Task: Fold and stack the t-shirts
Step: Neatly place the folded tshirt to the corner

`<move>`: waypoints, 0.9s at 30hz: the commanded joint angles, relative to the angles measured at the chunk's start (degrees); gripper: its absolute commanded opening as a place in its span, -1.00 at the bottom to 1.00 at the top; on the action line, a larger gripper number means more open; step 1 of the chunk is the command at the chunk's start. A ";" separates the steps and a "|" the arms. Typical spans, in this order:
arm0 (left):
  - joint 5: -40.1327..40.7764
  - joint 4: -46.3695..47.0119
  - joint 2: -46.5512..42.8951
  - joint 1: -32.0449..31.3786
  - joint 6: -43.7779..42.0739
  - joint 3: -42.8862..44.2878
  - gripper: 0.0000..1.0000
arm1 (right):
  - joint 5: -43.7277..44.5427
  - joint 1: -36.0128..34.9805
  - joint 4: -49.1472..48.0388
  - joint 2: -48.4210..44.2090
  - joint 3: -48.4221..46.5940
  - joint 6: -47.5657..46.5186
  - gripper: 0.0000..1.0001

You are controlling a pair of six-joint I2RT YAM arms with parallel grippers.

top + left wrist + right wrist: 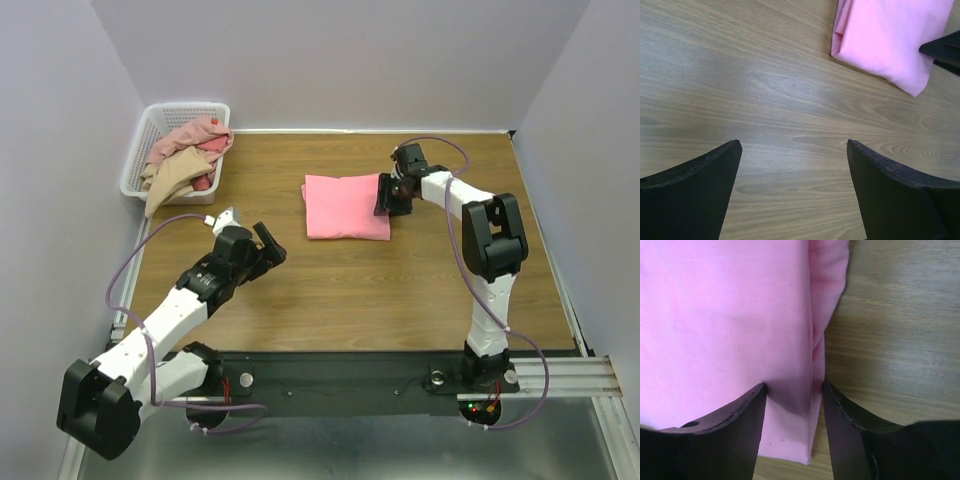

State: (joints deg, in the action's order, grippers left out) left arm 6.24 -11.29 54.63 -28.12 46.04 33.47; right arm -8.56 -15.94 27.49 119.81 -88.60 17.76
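A bright salmon-pink t-shirt (345, 205) lies folded into a flat rectangle on the wooden table, right of centre. My right gripper (385, 197) presses down at its right edge. In the right wrist view the jaws (794, 390) stand apart: one fingertip rests on the pink cloth (725, 315), the other at the folded edge, with a strip of shirt between them. My left gripper (268, 245) hovers wide open over bare wood at the left. Its fingers (795, 150) hold nothing, and the pink shirt (890, 40) lies ahead of them. More t-shirts (185, 155), rose and tan, sit heaped in the basket.
The white lattice basket (150, 125) stands at the back left corner, with a tan shirt hanging over its front rim. Grey walls close in the table on three sides. A metal rail runs along the near edge by the arm bases.
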 commanded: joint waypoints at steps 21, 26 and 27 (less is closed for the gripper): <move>4.83 0.91 4.24 -0.01 -1.92 3.43 0.97 | 15.41 7.85 0.02 6.58 -14.49 -10.27 -0.99; 2.73 4.86 5.66 -0.01 -5.60 5.72 0.97 | 20.49 13.21 0.02 9.99 -19.24 -16.87 -0.99; 2.81 6.35 5.92 0.08 -6.05 6.51 0.97 | 21.38 13.92 0.11 10.79 -21.51 -17.23 -0.99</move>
State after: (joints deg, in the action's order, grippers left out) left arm 9.39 -11.27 60.80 -28.10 43.77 35.77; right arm 6.39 -5.17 28.14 128.53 -104.90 6.37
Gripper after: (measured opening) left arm 0.985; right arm 0.039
